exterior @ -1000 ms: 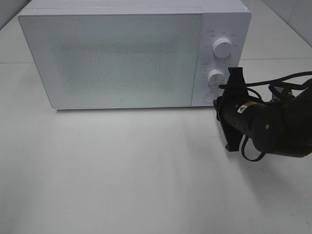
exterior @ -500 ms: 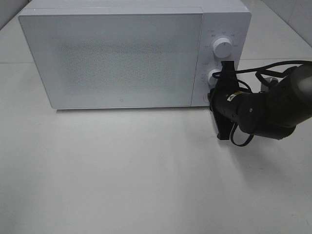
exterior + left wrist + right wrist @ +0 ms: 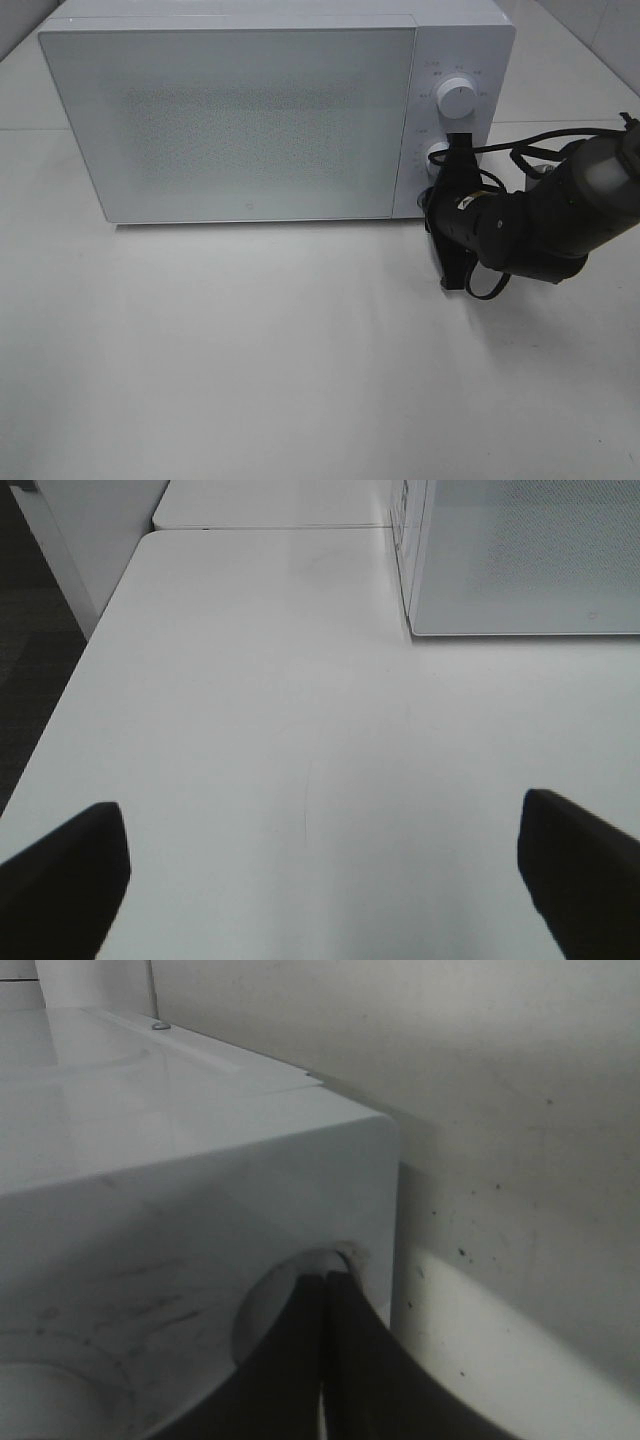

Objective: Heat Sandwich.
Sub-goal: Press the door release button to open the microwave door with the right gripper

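The white microwave stands at the back of the table with its door closed. The sandwich is out of view. My right gripper is shut and empty, its tips against the bottom of the control panel, below the lower knob. Close up in the right wrist view, the joined tips of the right gripper sit in the round button recess at the microwave's corner. In the left wrist view my left gripper is open over bare table, left of the microwave.
The upper knob is free of the arm. The white table stretches in front of the microwave. Black cables trail from the right arm. In the left wrist view the table edge drops off to a dark floor.
The right arm has swung left and closer to the microwave, bringing its shut tips from beside the panel onto the panel's bottom button. The left gripper shows no change.
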